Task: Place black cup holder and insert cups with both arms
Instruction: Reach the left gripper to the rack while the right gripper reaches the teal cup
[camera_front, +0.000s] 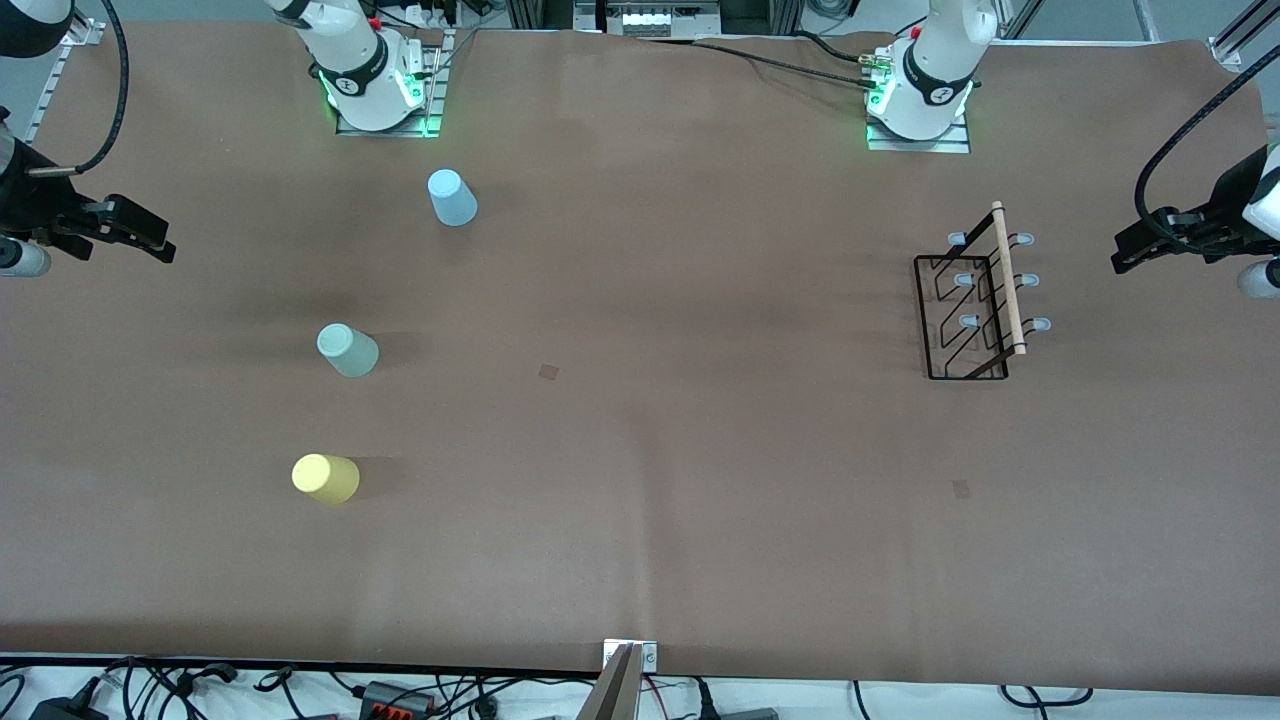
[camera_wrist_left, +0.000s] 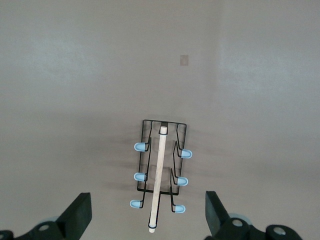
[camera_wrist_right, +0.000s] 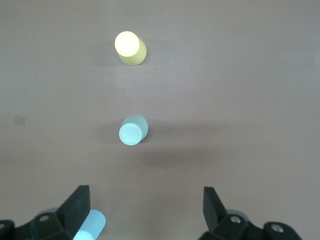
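Hovering open left claw (camera_front: 1130, 258), right claw (camera_front: 155, 240) likewise

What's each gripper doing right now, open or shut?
Left gripper: open, empty, above the black cup holder.
Right gripper: open, empty, above the cups.

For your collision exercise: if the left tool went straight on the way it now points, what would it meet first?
Probably the black cup holder, wooden rod first. It lies centred between the open fingers of the left tool, though depth is unclear.
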